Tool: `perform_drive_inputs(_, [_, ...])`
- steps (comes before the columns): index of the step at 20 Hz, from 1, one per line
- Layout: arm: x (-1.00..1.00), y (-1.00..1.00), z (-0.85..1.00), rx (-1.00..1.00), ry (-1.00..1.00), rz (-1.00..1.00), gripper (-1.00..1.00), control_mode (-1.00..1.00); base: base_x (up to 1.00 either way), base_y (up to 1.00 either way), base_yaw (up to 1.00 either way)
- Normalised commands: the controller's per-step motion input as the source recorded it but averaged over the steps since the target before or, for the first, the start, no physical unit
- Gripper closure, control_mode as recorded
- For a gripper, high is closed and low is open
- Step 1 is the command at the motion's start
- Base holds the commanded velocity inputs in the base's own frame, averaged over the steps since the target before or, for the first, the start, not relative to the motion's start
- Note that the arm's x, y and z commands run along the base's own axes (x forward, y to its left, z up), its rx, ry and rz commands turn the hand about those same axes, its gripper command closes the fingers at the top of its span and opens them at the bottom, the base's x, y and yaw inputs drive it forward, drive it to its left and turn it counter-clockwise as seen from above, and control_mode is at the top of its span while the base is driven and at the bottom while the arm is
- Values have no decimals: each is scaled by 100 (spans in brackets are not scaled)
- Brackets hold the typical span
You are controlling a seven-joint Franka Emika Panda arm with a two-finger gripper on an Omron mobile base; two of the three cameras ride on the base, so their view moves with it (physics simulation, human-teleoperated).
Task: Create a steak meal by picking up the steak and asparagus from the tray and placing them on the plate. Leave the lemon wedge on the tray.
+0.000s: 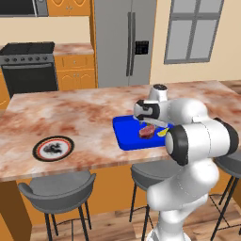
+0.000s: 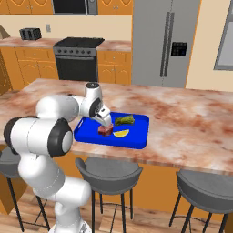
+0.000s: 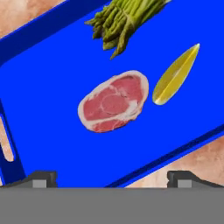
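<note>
You have the two-finger gripper (image 3: 112,178) poised over the flat bright blue rectangular tray (image 3: 52,87), its two dark fingertips (image 3: 41,178) set wide apart with nothing between them. In the hand view the thick reddish-pink slab of steak (image 3: 114,101) with its pale fat edge lies on the tray floor directly ahead of the gap between the tips, clear of both.

Just beside the steak lies the small bright yellow lemon wedge (image 3: 175,75), close but not touching it. The bundle of short green asparagus stalks (image 3: 124,19) sits further along the tray, apart from both the steak and the wedge, its far end cut off by the frame edge.

From the right base view you can see the gripper (image 2: 106,123) hanging above the steak (image 2: 105,130), with the lemon wedge (image 2: 121,133) beside it and the asparagus (image 2: 124,119) behind, all three on the tray (image 2: 136,129). How much air separates the tips from the meat, you cannot tell from here.

In the left base view the tray (image 1: 123,134) rests on the pink-and-white marbled counter (image 1: 84,117), partly hidden by the arm; the steak (image 1: 147,132) shows under the gripper (image 1: 147,124). The small round plate (image 1: 53,148) with a dark rim, reddish ring and patterned white centre lies well apart from the tray, near the counter's front edge, above a grey bar stool (image 1: 59,188).
</note>
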Motion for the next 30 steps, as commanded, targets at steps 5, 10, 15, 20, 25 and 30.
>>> perform_drive_inputs(5, [18, 7, -26, 0, 11, -6, -100, -100, 0, 0, 0])
perform_drive_inputs(10, [19, 9, -24, 0, 6, -7, -100, -100, 0, 0, 0])
perform_drive_inputs(15, [26, 10, -26, 0, 5, -8, -100, -100, 0, 0, 0])
perform_drive_inputs(20, [22, 7, -27, 0, 1, -8, -100, -100, 0, 0, 0])
perform_drive_inputs(25, [25, 0, -26, 0, 0, -6, -100, -100, 0, 0, 0])
perform_drive_inputs(30, [30, 0, -28, 0, 0, -4, -100, -100, 0, 0, 0])
